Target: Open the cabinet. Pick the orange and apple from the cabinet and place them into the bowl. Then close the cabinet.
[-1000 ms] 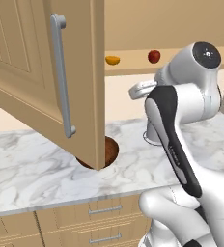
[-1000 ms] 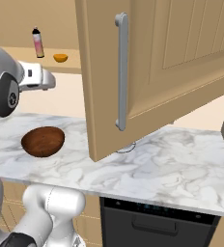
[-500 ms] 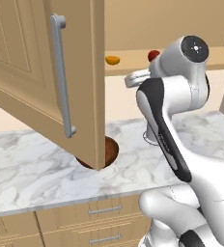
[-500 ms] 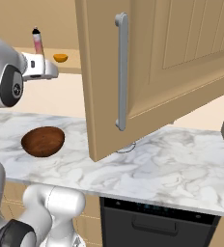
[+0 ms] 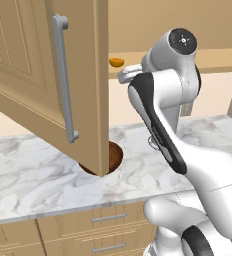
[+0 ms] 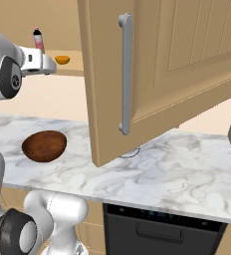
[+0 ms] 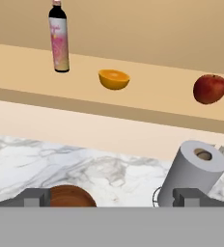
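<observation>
While the light tan panelled wooden cabinet (image 5: 48,80) stands open, the claw (image 7: 112,198) hangs spread and empty before its shelf (image 7: 147,103), where the small bright orange (image 7: 114,79) lies between a dark pink-labelled bottle (image 7: 59,38) and the round red apple (image 7: 209,89). Below, on the marble counter (image 6: 187,174), sit the dark reddish-brown wooden bowl (image 6: 44,146) and a grey paper roll (image 7: 193,171).
</observation>
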